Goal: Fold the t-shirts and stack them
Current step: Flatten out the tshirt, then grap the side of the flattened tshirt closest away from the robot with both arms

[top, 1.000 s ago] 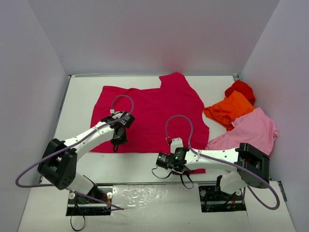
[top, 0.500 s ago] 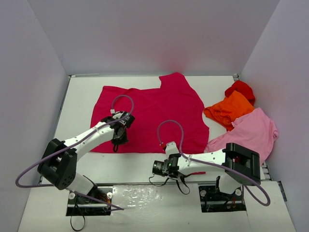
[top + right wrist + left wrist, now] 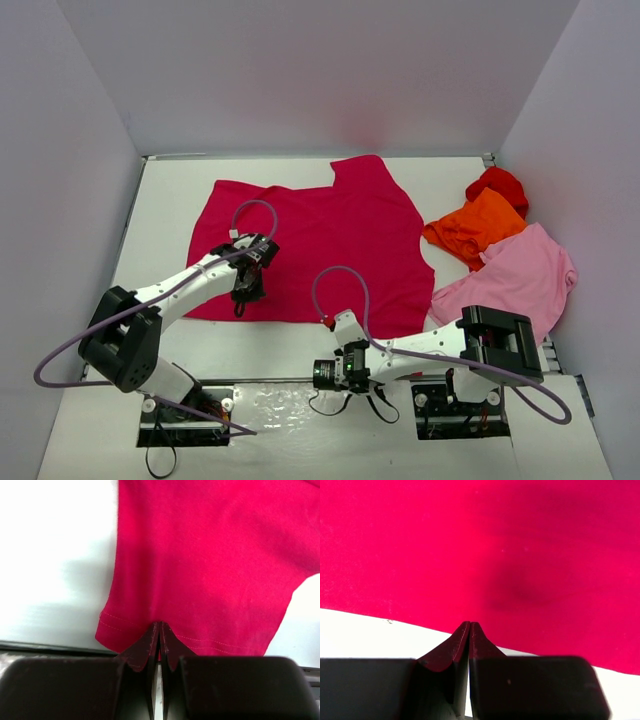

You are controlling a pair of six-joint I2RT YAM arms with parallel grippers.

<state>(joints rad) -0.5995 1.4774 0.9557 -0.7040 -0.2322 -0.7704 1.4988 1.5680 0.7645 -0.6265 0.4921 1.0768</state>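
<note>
The crimson-magenta t-shirt lies spread flat across the middle of the table. My left gripper is shut, its tips resting right at the shirt's near hem, with white table below. My right gripper is shut on the stitched hem of the shirt's sleeve, a sliver of red cloth between its tips. In the top view its fingers are hidden under the right wrist, low at the table's near edge. The orange, red and light pink t-shirts lie bunched at the right.
White walls close in the table on three sides. The table's near edge runs just beside the right wrist. A cable loop arches from the right wrist over the shirt's near part. Bare table shows left of the shirt.
My right wrist has pulled back and to the left, down to the table's near edge, staying shut. The left gripper has stayed put.
</note>
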